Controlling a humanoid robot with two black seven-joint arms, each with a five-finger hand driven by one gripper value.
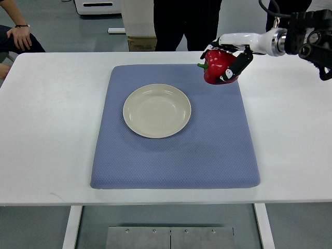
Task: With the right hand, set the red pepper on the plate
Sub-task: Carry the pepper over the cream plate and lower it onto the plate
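The right arm is cut off by the picture's right edge, the black fingers (239, 65) of the right hand (228, 62) hide the right side of the red pepper (215, 65), and the people behind the counter (46, 129) are cropped by the top edge, one showing only a hand (22, 37) resting on a knee. The cream plate (156, 110) lies empty near the middle of the blue mat (176, 155). The right hand is clamped around the red pepper, green stem pointing left, over the mat's far right corner and well apart from the plate.
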